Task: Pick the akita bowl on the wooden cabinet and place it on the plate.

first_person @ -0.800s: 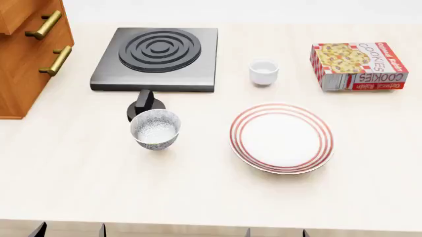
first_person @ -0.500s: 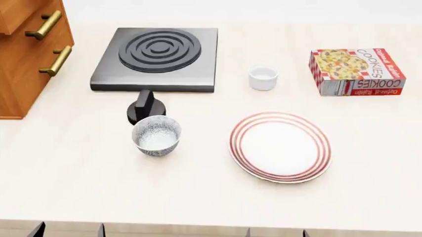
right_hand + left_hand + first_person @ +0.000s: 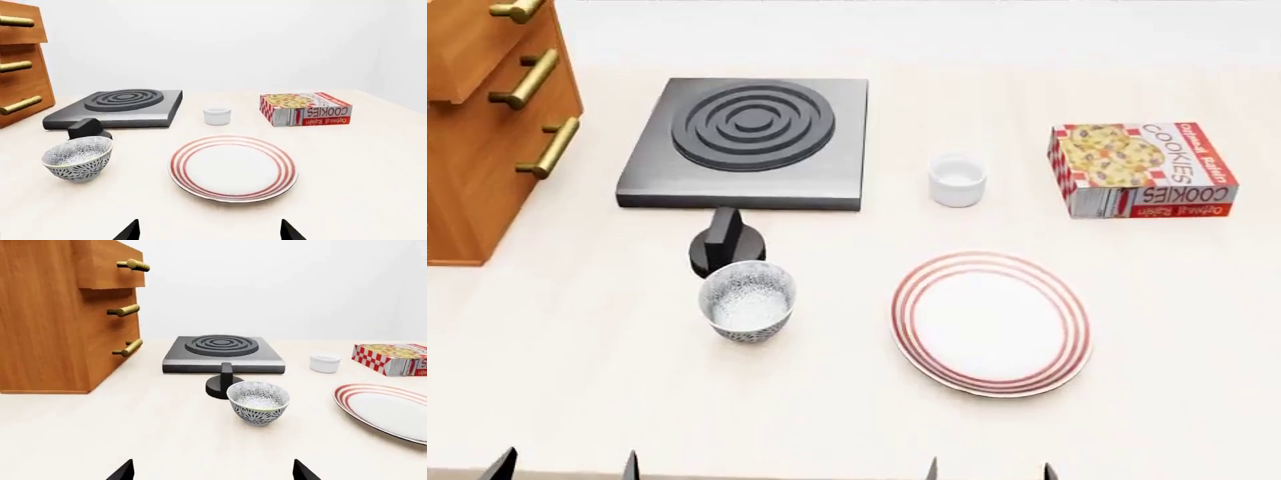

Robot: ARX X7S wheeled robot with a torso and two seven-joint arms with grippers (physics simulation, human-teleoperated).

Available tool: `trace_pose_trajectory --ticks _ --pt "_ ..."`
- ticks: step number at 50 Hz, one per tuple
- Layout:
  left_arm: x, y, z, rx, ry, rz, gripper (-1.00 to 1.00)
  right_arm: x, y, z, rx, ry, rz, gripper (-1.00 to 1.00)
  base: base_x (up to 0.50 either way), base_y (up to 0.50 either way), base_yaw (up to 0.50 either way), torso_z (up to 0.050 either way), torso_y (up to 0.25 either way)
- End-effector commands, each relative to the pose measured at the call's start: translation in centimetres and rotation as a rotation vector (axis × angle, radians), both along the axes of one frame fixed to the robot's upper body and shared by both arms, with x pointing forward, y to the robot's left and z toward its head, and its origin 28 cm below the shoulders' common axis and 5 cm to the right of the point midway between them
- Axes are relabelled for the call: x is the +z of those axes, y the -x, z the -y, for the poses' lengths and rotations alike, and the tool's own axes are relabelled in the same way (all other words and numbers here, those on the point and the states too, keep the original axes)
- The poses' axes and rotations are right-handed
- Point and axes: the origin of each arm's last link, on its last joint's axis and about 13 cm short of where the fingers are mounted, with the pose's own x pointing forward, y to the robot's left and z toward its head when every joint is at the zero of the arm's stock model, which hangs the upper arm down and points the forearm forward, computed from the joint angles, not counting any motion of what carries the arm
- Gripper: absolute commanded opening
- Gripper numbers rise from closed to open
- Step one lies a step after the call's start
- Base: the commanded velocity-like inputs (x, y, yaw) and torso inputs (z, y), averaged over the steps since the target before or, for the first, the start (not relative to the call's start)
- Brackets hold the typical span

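the akita bowl (image 3: pixel 747 302) looks light, rigid and slick-glazed, so i'd pinch its rim. both claws (image 3: pixel 212 471) (image 3: pixel 209 230) sit wide and empty, far from the plate (image 3: pixel 992 322).

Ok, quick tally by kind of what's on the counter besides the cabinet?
Patterned white bowl: 1
Red-ringed white plate: 1
Plain white cup: 1
Grey square burner with black knob: 1
Red cookie box: 1
Total: 5

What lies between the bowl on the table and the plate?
Nothing visible: only bare table separates the bowl from the plate. The knob sits behind the bowl, off that path.
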Motion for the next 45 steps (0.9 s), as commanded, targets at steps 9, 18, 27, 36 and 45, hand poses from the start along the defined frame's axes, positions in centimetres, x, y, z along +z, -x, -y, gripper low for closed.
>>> trace_pose_trajectory --ticks 9,18,27,36,45 --pt "0.06 0.04 0.02 0.001 0.002 -0.001 1.0 0.07 -0.08 -0.01 -0.008 -0.004 0.0 1.0 0.0 0.0 0.0 0.05 0.0" --pt "-0.21 -0.18 -0.05 0.004 0.004 -0.006 1.0 0.02 -0.11 -0.02 -0.013 0.001 0.001 1.0 0.0 0.0 0.0 0.05 0.0" --pt "-0.15 -0.19 0.07 0.015 -0.008 -0.024 1.0 0.16 -0.09 0.06 -0.023 -0.014 0.006 1.0 0.0 0.0 0.0 0.029 0.0" --pt "-0.35 -0.33 0.01 0.013 -0.003 -0.024 1.0 0.22 -0.03 0.12 -0.024 -0.028 0.02 1.0 0.0 0.0 0.0 0.0 0.0" --pt "-0.16 -0.15 0.07 0.013 -0.001 -0.024 1.0 -0.02 -0.05 -0.03 -0.025 0.027 0.006 1.0 0.0 0.06 0.0 0.0 0.0"
